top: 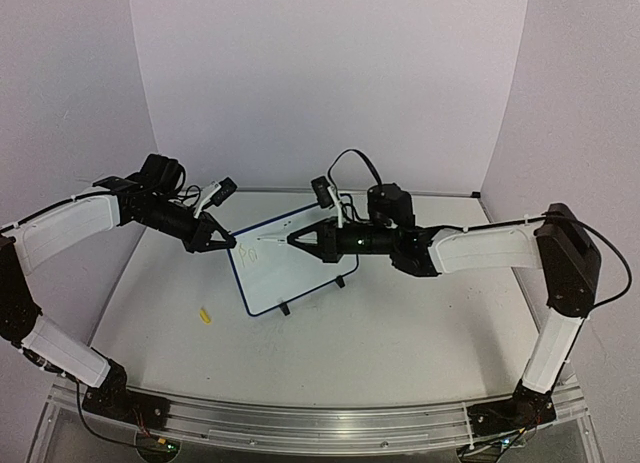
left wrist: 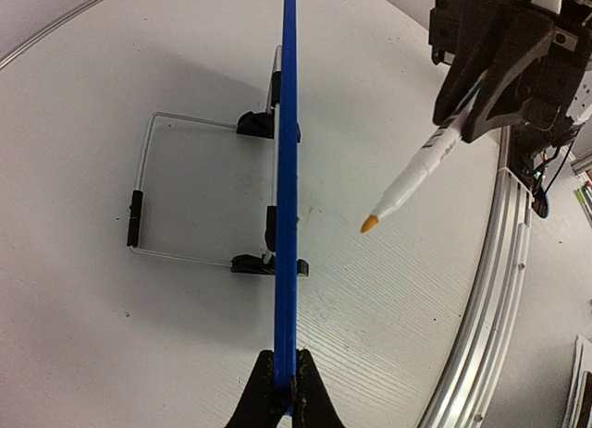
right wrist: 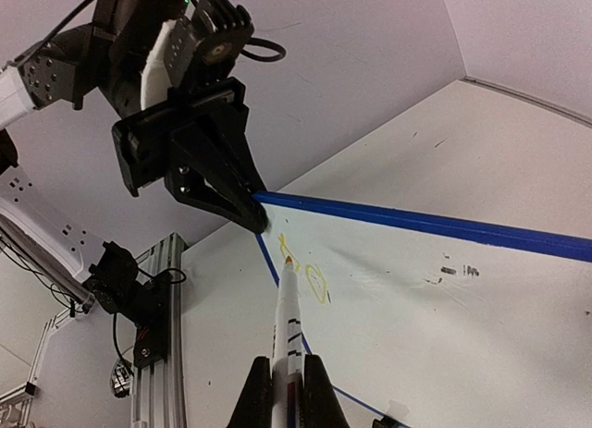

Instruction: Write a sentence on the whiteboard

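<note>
The whiteboard (top: 295, 273) has a blue frame and stands tilted on black feet mid-table. My left gripper (top: 222, 240) is shut on its upper left corner; the left wrist view shows the board edge-on (left wrist: 288, 169) pinched between the jaws (left wrist: 285, 391). My right gripper (top: 300, 240) is shut on a white marker (right wrist: 289, 326) with an orange-yellow tip. The tip points at the board's upper left area (right wrist: 444, 289), a short gap from the surface in the left wrist view (left wrist: 421, 169). Two faint yellow letters of the sentence (right wrist: 313, 278) show there.
A small yellow marker cap (top: 205, 315) lies on the table left of the board. The board's wire stand (left wrist: 148, 206) spreads behind it. An aluminium rail (top: 320, 423) runs along the near edge. White walls close in at the back and sides.
</note>
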You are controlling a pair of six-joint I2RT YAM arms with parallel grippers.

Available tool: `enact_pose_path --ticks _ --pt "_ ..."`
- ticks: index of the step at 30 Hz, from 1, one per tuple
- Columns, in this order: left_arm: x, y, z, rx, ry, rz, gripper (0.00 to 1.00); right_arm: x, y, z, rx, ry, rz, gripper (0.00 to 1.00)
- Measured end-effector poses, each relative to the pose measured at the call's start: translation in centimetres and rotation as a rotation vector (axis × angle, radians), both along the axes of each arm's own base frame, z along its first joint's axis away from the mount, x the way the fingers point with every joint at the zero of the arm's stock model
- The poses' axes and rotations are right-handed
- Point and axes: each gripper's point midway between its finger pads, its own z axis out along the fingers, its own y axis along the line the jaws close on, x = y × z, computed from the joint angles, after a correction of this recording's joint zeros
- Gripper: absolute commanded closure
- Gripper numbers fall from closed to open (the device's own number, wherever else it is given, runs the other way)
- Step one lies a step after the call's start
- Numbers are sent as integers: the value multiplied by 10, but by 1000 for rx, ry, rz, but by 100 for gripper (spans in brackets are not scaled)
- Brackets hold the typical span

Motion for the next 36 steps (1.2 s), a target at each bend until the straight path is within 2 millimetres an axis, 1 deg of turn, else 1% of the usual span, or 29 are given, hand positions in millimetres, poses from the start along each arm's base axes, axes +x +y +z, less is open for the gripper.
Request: enact_pose_path --ticks 4,6,13,22,26,36 --pt "0 0 0 0 0 0 100 -3 -8 20 34 -24 5 100" --pt "0 0 0 0 0 0 100 -2 -10 21 40 -25 7 100" --pt "0 0 0 0 0 0 100 6 -17 6 25 11 -3 100" --pt "0 0 0 0 0 0 100 12 -14 -15 11 48 4 100" --pt "0 0 0 0 0 -1 100 13 -12 -18 8 56 5 100" --pt "1 -1 0 -1 8 -6 100 21 -5 -15 21 49 -1 100"
